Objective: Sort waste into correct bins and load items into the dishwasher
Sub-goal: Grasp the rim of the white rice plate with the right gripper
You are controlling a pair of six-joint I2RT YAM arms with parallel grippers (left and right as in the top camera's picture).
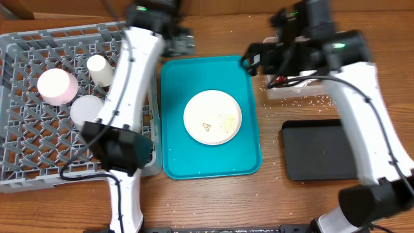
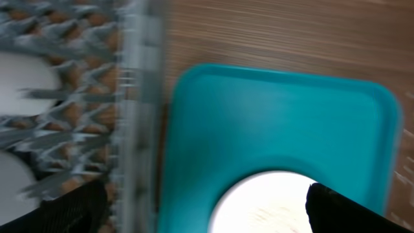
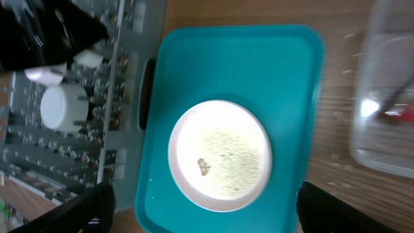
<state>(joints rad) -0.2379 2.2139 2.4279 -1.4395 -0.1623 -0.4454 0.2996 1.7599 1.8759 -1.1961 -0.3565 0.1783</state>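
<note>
The white round dinner plate [image 1: 212, 117] lies flat at the middle of the teal serving tray [image 1: 174, 162]. Its glossy face is dusted with pale food residue and one small brownish crumb (so it looks unscraped and not yet loaded). To its left is the dishwasher [image 1: 26, 162], a grey plastic rack with an open lattice floor and low walls. It already holds three pale round pieces: a white bowl [image 1: 57, 86], a small cup [image 1: 99, 70] and a rounded dish [image 1: 86, 110] close beside the left arm. To the right, the clear tub [image 3: 388, 71] with rounded corners sits partly beneath the right arm, with a red scrap [image 3: 396, 114] showing inside. Tiny rice-like grains [image 1: 317, 100] lie scattered on the wood-grain tabletop [image 1: 272, 200] just beside it, and the matte black tray [image 1: 320, 150] sits nearer the front. Both pincers are released and grasp nothing. The left pincer [image 1: 181, 44] hovers near the tray's far left corner, the right pincer [image 1: 252, 61] near its far right. The job looks well past halfway, with the plate and loose grains left.
</note>
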